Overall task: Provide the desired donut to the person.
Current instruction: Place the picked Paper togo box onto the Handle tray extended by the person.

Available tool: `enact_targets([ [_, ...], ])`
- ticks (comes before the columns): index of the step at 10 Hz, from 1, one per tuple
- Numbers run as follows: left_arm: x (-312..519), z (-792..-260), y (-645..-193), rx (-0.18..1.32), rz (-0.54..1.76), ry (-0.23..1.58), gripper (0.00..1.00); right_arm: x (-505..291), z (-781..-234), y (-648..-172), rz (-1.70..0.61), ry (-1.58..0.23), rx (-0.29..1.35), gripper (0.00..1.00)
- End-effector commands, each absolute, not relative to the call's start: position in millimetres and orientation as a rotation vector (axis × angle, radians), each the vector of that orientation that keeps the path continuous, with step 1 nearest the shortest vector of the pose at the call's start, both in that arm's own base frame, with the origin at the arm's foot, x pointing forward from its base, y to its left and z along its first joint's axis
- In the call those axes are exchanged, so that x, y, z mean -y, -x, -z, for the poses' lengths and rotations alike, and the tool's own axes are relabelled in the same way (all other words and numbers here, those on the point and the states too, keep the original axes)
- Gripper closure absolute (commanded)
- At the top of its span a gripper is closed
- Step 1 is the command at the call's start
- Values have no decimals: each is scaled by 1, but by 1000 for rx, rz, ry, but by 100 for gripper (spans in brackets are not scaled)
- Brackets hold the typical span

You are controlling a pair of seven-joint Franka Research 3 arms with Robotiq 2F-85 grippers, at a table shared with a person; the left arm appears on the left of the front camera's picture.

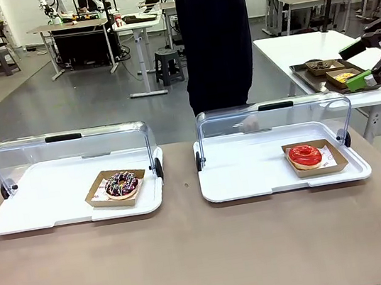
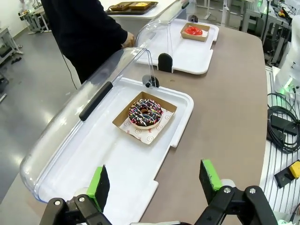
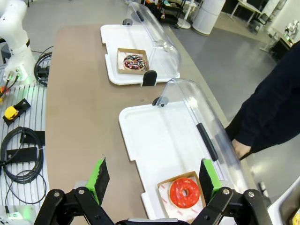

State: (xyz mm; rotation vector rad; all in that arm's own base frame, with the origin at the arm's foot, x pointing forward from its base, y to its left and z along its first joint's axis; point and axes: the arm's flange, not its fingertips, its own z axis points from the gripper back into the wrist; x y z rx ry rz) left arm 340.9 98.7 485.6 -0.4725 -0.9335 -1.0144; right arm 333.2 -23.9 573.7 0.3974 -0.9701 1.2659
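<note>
On R tray (image 1: 253, 179): red donut (image 1: 305, 156); both end effectors open.

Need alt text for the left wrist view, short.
A chocolate donut with sprinkles sits in a cardboard tray on a white serving tray whose clear lid is swung open, seen between the left end effector's open green-padded fingers. Farther off, a red-glazed donut lies on a second open tray beside the person.
</note>
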Motion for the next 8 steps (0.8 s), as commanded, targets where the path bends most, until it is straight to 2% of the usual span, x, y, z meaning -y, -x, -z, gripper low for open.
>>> enact_targets([
  [1, -100, -485, -340, 938, 1011, 475, 0, 24, -569, -333, -1284, -403, 981, 0],
  [8, -100, -485, -340, 938, 1011, 475, 0, 24, -569, -333, -1284, -403, 981, 0],
])
